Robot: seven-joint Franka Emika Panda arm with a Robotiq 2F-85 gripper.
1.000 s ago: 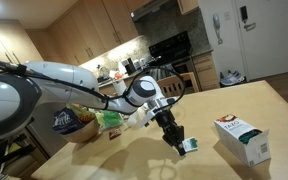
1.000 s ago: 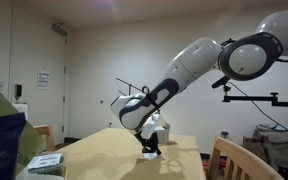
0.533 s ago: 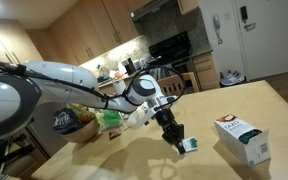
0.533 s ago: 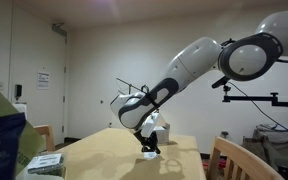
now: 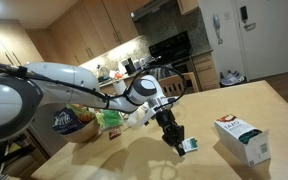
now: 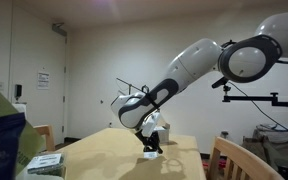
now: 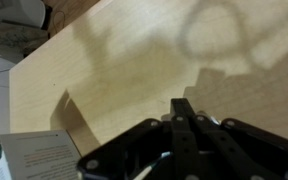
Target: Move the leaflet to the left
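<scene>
Leaflet point(image 5: 189, 145), a small flat white card with green print, sits right at the tips of the black Robotiq gripper point(image 5: 180, 143), low over the pale wooden table point(image 5: 264, 100) and tilted rather than lying square. In the wrist view the gripper point(image 7: 184, 105) has its fingers drawn together into one dark bar with no gap showing. Whether the card is pinched between them or only touches their outer side cannot be told, since no view shows the contact clearly. That doubt is the main risk. A card this thin gives the pads very little to bite on, so if the hold is only on an edge or a corner, a sideways move could let it pivot, slide out or flutter down short of its place. If the fingertips are pressing it onto the wood instead, dragging may crease it or leave it behind. The bulky white-and-green carton box point(image 5: 242, 138) stands near on the same table but apart from the gripper. A wide or low swing of the arm could clip it, which calls for a slow, level move.
</scene>
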